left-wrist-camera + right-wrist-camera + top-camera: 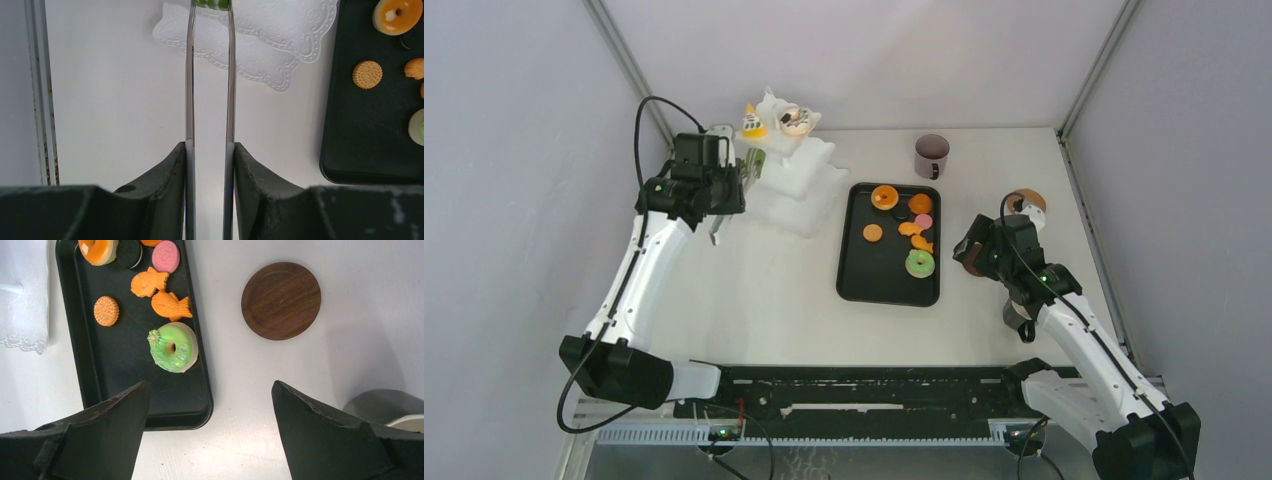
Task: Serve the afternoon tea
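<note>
1. White tiered stand (799,180): liable to be jolted by a low pass of the tongs, spilling the pastries (753,122) on its upper tiers; lies directly beneath the tong tips.
2. Black tray (125,375): liable to be shoved by a careless descent of the right claw; lies just left of that claw and carries most of the sweets.
3. Left claw (210,146): clamped on the tongs (190,75), squeezing the two blades nearly parallel; risks loosening the pinch through any twist of the handles.
4. Right claw (210,385): spread wide and holding nothing, above bare tabletop (240,390) between the tray and a wooden coaster (281,300).
5. Mug (385,407): near the right claw's right finger; likely to tip under a sideways sweep. Second mug (931,155): well apart, behind the tray.
6. Green doughnut (173,346): on the tray by its right rim, just ahead and left of the right claw.
7. Green pastry (211,4): pinched at the tong tips, far out from the left claw, at the stand's edge; mostly cropped; judged the likeliest to slip free and drop.
</note>
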{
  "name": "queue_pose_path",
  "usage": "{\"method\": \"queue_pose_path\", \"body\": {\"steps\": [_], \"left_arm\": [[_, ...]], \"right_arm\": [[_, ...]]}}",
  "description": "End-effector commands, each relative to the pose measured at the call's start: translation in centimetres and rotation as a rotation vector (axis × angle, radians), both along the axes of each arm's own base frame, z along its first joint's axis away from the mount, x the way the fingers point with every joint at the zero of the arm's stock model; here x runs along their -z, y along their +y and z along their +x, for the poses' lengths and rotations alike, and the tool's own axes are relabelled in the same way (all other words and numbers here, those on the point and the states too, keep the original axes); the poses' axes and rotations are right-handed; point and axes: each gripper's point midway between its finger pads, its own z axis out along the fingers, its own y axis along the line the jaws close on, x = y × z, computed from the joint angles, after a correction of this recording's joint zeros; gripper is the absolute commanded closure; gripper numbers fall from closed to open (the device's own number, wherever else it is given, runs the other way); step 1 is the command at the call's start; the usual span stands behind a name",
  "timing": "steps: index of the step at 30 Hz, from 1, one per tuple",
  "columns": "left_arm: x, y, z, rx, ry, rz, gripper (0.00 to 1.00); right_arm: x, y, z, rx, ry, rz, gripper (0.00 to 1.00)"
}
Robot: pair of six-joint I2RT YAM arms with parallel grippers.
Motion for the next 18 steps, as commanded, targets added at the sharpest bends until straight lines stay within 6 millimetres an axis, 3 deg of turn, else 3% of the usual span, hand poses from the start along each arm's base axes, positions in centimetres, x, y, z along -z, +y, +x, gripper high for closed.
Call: {"method": "queue_pose_path", "body": {"steps": [1, 5, 18], "left_arm": [[-3.4, 0.0, 0.7, 0.011, -0.100, -0.006, 0.85], [-2.5, 0.0, 1.6, 0.011, -0.086, 0.002, 0.85], [-2.5, -0.9, 4.6, 0.022, -0.129, -0.021, 0.85]], "right_arm": [[-1.0, 0.1, 0.5, 0.006, -0.042, 0.009, 0.02], [-1.0, 0.1, 0.5, 0.005, -0.041, 0.009, 0.02], [-1.1, -0.4, 0.0, 0.026, -0.038, -0.005, 0.02]]}}
